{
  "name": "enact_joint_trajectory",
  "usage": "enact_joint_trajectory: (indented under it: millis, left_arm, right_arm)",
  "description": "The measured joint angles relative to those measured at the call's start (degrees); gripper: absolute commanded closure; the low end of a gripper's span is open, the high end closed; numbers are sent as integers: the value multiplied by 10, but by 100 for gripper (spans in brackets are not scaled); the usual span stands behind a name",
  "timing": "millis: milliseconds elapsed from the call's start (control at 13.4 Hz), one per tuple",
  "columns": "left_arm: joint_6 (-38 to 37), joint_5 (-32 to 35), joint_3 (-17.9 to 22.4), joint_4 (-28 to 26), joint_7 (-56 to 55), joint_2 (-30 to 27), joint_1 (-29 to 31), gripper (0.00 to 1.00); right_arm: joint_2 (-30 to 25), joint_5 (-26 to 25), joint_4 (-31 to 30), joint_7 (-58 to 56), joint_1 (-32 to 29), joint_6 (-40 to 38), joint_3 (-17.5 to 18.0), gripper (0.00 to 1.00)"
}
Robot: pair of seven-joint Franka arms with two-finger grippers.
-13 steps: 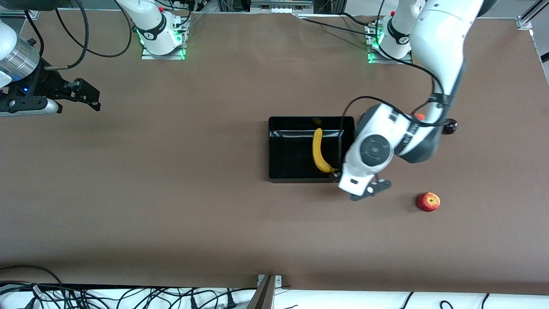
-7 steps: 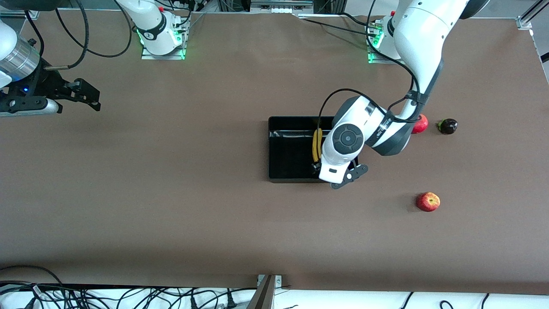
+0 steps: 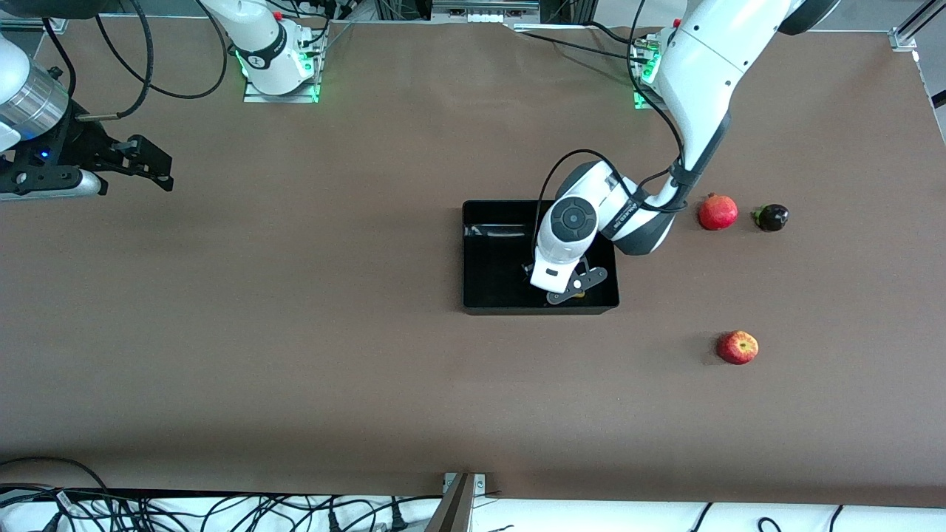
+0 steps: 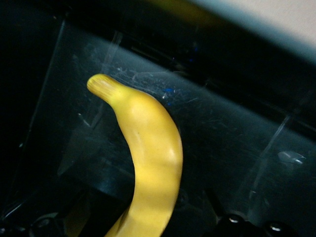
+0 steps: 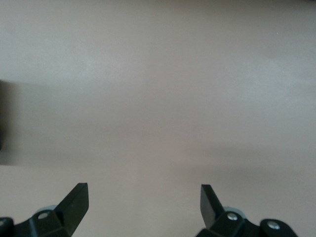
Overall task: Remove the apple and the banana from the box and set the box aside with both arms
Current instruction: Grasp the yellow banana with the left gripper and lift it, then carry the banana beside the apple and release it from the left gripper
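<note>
The black box (image 3: 473,255) sits mid-table. The yellow banana (image 4: 153,158) lies in it; in the front view only a speck of it (image 3: 579,294) shows under the left arm. My left gripper (image 3: 569,287) is low over the banana inside the box. In the left wrist view the banana runs between the jaws of the left gripper (image 4: 143,197), which stand wide apart, over the box floor (image 4: 222,133). The red-yellow apple (image 3: 737,347) lies on the table, nearer the front camera, toward the left arm's end. My right gripper (image 3: 164,168) waits open and empty (image 5: 143,192) at the right arm's end.
A round red pomegranate (image 3: 717,212) and a small dark fruit (image 3: 773,217) lie beside the box toward the left arm's end. Cables run along the table edge nearest the front camera. Brown tabletop surrounds the box.
My left arm has swung from beside the box's corner to over the box and now covers the banana. The pomegranate has come into view. The right arm has not moved.
</note>
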Motion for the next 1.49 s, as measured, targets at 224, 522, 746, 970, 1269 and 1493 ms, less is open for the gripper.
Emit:
enact_joint_trajectory:
  millis: [224, 522, 746, 970, 1269, 1493]
  left_arm:
    - [22, 20, -2, -24, -20, 2, -3, 100]
    - [25, 21, -5, -20, -20, -2, -3, 100]
    - [-62, 10, -23, -2, -12, -35, 12, 100]
    - [-234, -61, -51, 54, 93, -110, 73, 100]
    - [-431, -80, -60, 134, 317, -158, 195, 100]
    - [-436, -46, -22, 139, 555, -156, 297, 100]
  right_arm:
    - [0, 0, 0, 0, 0, 0, 0, 0]
    - [0, 0, 0, 0, 0, 0, 0, 0]
    - [0, 0, 0, 0, 0, 0, 0, 0]
    - [0, 0, 0, 0, 0, 0, 0, 0]
    - [0, 0, 0, 0, 0, 0, 0, 0]
    - [0, 0, 0, 0, 0, 0, 0, 0]
